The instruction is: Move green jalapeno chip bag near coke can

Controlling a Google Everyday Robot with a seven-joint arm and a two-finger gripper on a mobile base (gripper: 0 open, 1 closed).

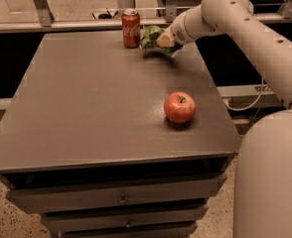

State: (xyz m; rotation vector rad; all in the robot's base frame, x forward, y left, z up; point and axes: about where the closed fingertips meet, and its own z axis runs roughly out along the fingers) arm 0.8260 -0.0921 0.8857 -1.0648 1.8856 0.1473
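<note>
Evidently the hand (165,40) is pinching the probably light, crinkly, slippery green jalapeno chip bag (150,35) by one edge, holding it just beside the coke can (131,29) above the bench (86,108).

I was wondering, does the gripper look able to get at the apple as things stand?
Probably not straight away: the gripper holds the green jalapeno chip bag just beside the coke can at the far edge of the table. Nothing stands between it and the apple, but its grip is taken.
</note>
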